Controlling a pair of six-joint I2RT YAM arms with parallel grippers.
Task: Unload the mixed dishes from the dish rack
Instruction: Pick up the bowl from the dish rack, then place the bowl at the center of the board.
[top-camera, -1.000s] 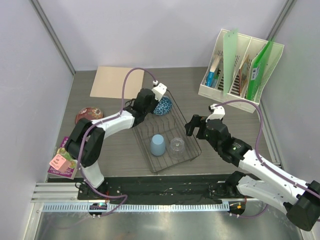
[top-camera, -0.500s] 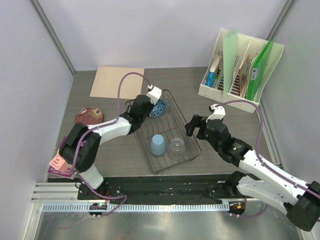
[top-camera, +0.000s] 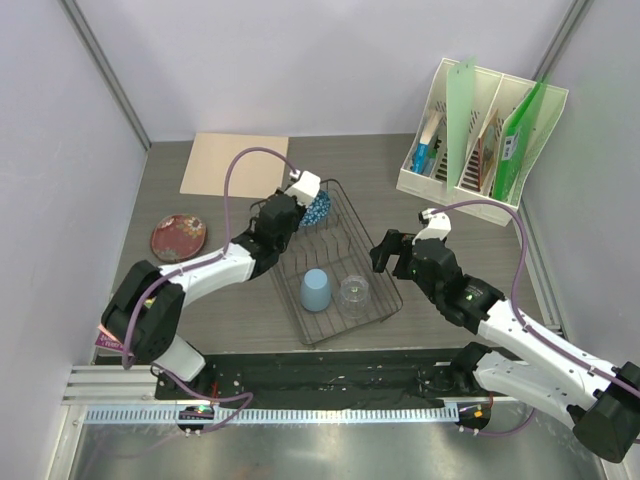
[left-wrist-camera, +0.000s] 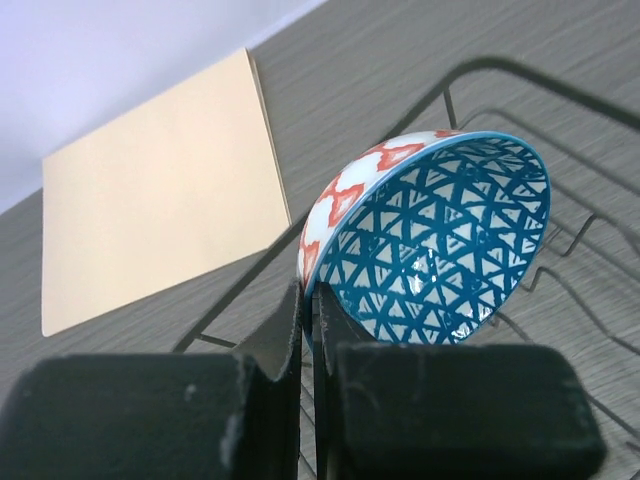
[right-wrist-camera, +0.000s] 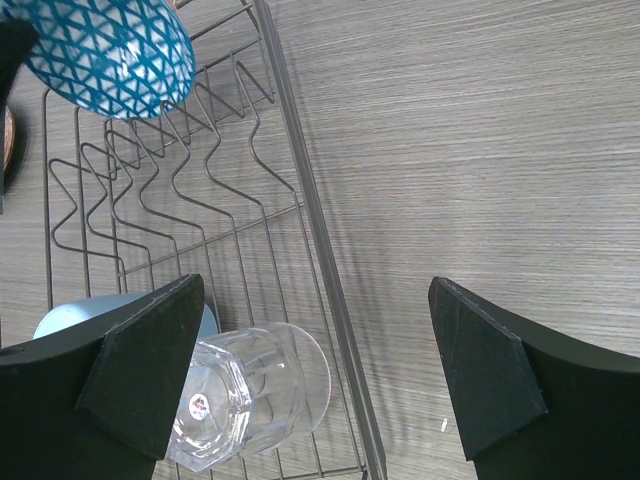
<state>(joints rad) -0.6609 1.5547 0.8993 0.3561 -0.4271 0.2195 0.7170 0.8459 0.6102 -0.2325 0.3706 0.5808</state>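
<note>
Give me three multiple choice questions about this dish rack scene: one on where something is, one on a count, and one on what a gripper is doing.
1. Relative to the rack, where is the red plate? A inside it; B on the table to its left; C on the table to its right.
2. How many drinking vessels sit in the rack? A one; B two; C three.
3. The left gripper is: A open; B shut on the plate; C shut on the rim of the bowl.

Answers: 1 B, the plate lies on the table left of the rack. 2 B, only the blue cup and the glass are there. 3 C, the left wrist view shows both fingers pinching the bowl's rim.
</note>
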